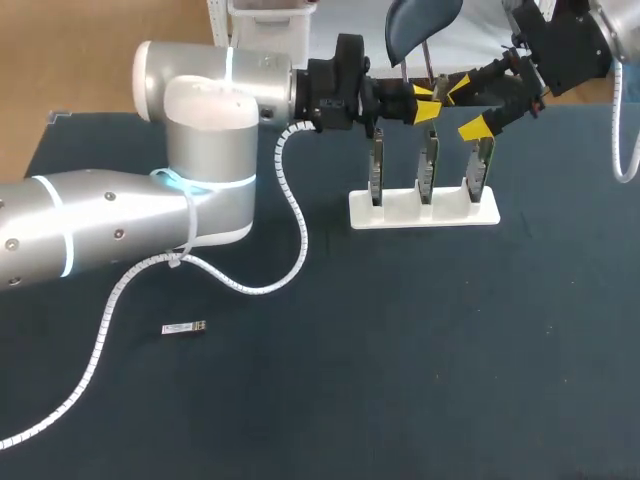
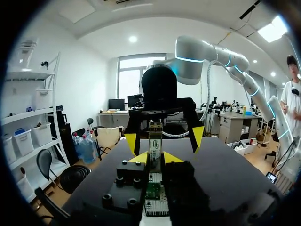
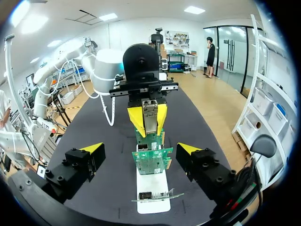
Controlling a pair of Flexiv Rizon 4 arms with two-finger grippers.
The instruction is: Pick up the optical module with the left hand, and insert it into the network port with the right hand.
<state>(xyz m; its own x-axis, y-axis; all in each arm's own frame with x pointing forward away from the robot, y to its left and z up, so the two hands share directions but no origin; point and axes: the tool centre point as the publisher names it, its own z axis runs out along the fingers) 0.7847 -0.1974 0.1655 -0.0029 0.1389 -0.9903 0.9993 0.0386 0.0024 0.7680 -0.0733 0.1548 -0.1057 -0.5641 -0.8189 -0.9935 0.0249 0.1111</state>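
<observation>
- The left gripper (image 2: pixel 155 158) is closed narrowly on the module (image 2: pixel 155 141), a yellow tip on each side. It holds the module upright above the stand (image 1: pixel 400 215) near the table's (image 1: pixel 450 350) far edge.
- The right gripper (image 3: pixel 140 148) faces it, spread wide. Its tips stand either side of the module without touching it, and it holds nothing.
- Three circuit boards (image 1: pixel 425 175) stand upright in the stand, under both grippers. Which of them carries the port meant, I cannot tell.
- A second small module (image 1: pixel 185 327) lies flat toward the table's left edge, well apart from the stand.
- The pickup looks done and the step in hand is the handover.
- Next, the right fingers need to close squarely on the module's free part before the left lets go. The module then has to be lined up with a port.
</observation>
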